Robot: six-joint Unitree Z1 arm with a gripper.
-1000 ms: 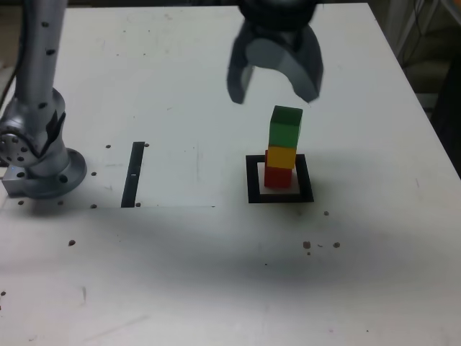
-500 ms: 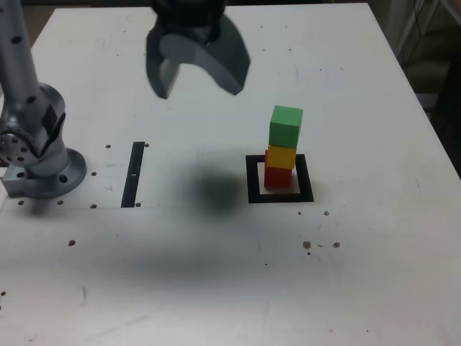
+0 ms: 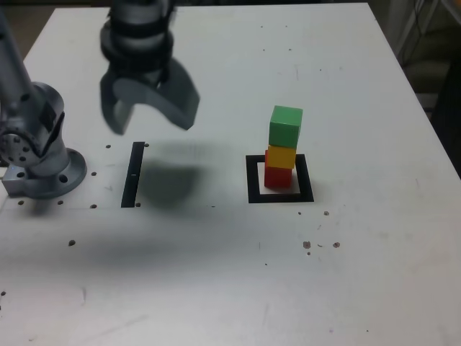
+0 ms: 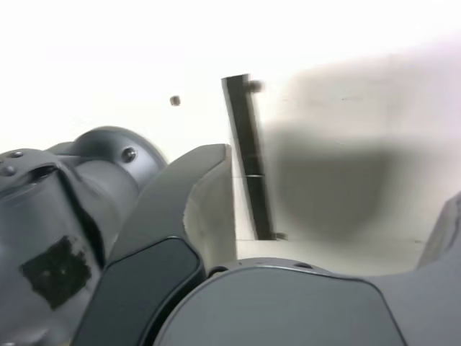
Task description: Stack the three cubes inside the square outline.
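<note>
In the exterior view the three cubes stand as one tower inside the square outline [image 3: 253, 180]: red cube [image 3: 278, 176] at the base, yellow cube [image 3: 282, 156] on it, green cube [image 3: 286, 126] on top. My gripper [image 3: 151, 119] hangs open and empty well to the exterior view's left of the tower, above the thin black strip [image 3: 133, 174]. The wrist view shows both grey fingers [image 4: 189, 194] and the black strip [image 4: 248, 155] below them; no cube appears there.
The arm's grey base [image 3: 36, 155] stands at the exterior view's left edge. Small dark specks and screw holes [image 3: 320, 246] dot the white table [image 3: 230, 288]. The table's right edge runs beside dark clutter.
The gripper has swung from above the tower to the exterior view's left and come lower, ending over the black strip. The tower has not moved.
</note>
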